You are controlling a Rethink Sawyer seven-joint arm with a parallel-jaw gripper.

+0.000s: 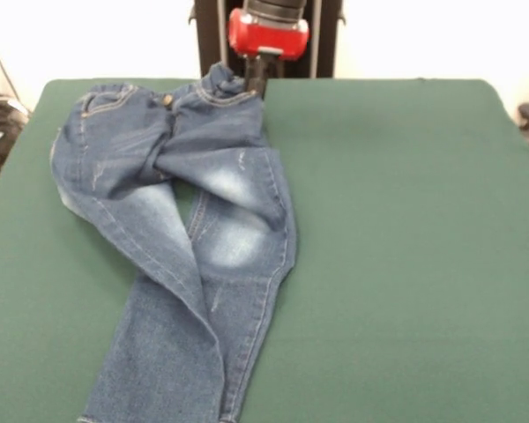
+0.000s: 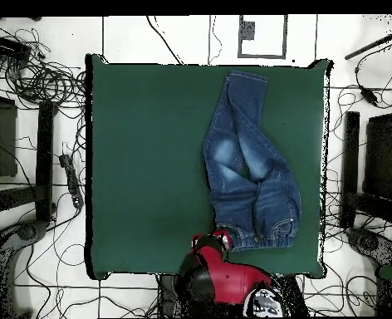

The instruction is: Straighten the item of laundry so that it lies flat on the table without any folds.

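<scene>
The small blue denim jeans (image 1: pixel 203 220) lie on the left half of the dark green table (image 1: pixel 406 220) in the front view. The waistband is at the far edge. The legs run toward the near edge, twisted and crossed over each other, with faded thigh patches showing. My gripper (image 1: pixel 257 81) hangs from the red wrist at the waistband's right corner, which is bunched and lifted up to it. The fingers look shut on that corner. In the overhead view the jeans (image 2: pixel 249 166) lie right of the table's middle (image 2: pixel 149 166), and the gripper (image 2: pixel 219 241) is at the waistband near the base.
The black pedestal (image 1: pixel 207 40) stands just behind the table's far edge. Cables (image 2: pixel 41 83) lie on the floor left of the table in the overhead view. Dark stands (image 2: pixel 374 166) are at its right.
</scene>
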